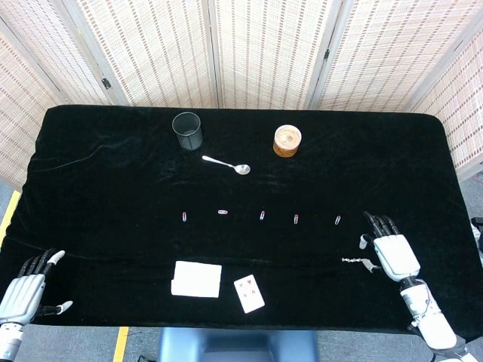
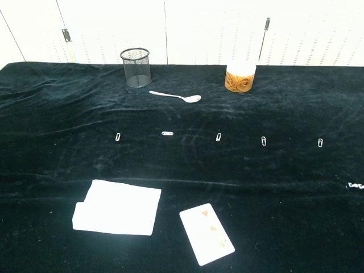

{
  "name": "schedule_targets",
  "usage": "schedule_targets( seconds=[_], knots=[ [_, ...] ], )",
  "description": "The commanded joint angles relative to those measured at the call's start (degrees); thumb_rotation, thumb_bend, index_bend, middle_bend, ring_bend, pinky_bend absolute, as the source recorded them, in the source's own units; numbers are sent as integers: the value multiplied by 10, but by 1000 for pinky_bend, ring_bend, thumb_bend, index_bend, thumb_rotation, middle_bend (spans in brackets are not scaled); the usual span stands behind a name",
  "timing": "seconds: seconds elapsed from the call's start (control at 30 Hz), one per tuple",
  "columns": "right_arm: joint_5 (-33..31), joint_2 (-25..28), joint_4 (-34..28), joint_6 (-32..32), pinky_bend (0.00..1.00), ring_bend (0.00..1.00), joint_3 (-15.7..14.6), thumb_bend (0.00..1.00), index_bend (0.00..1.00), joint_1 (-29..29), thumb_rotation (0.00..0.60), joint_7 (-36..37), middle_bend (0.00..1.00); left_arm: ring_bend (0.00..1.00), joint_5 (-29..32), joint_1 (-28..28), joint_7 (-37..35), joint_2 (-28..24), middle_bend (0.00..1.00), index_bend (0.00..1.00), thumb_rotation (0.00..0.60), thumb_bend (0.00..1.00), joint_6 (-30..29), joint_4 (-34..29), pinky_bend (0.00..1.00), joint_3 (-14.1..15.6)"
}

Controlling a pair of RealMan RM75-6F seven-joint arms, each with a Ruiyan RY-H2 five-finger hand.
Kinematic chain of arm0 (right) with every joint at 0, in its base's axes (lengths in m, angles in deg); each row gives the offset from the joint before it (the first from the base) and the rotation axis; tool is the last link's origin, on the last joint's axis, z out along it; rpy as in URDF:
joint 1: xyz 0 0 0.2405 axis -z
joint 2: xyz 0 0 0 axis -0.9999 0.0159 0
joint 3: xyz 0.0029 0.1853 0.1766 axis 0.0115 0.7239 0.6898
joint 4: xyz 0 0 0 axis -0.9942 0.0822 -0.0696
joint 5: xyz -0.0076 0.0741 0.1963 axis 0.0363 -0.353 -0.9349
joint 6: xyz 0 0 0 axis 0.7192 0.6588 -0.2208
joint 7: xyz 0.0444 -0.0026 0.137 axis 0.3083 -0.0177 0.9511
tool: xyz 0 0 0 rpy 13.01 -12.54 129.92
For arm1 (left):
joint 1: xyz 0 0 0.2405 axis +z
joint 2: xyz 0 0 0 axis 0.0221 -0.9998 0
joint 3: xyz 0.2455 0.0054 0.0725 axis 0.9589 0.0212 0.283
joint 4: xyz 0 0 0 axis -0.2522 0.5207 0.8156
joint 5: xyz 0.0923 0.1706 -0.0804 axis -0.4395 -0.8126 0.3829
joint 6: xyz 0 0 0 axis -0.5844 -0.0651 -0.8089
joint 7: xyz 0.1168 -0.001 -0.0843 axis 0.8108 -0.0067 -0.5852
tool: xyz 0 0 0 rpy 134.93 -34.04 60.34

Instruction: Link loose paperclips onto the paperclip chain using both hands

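Note:
Several loose paperclips lie in a row across the black table: the leftmost paperclip, one beside it, a middle one and the rightmost paperclip. The short paperclip chain lies at the front right. My right hand rests just right of the chain, fingers spread, its thumb at the chain's right end and holding nothing that I can see. My left hand hangs at the front left table edge, fingers apart and empty. Neither hand shows in the chest view.
A black mesh cup, a spoon and an orange-filled jar stand at the back. A white folded cloth and a playing card lie at the front.

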Motion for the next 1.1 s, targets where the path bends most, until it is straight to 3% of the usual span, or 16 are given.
schedule_targets(
  seconds=[0.03, 0.37, 1.1],
  knots=[
    [-2, -8, 4, -10, 0, 0, -6, 301, 501, 8, 600, -2, 0, 17, 1, -2, -2, -1, 9, 0, 600, 93, 3, 1, 0, 1],
    [-23, -45, 41, 7, 0, 0, -5, 304, 517, 5, 600, -4, 0, 17, -5, -4, -15, -4, 9, 0, 600, 93, 4, 3, 0, 6],
    [-59, -56, 44, 64, 0, 11, -4, 363, 540, -19, 600, -28, 0, 17, -3, -6, -36, -9, 9, 0, 600, 93, 4, 11, 0, 8]
  ],
)
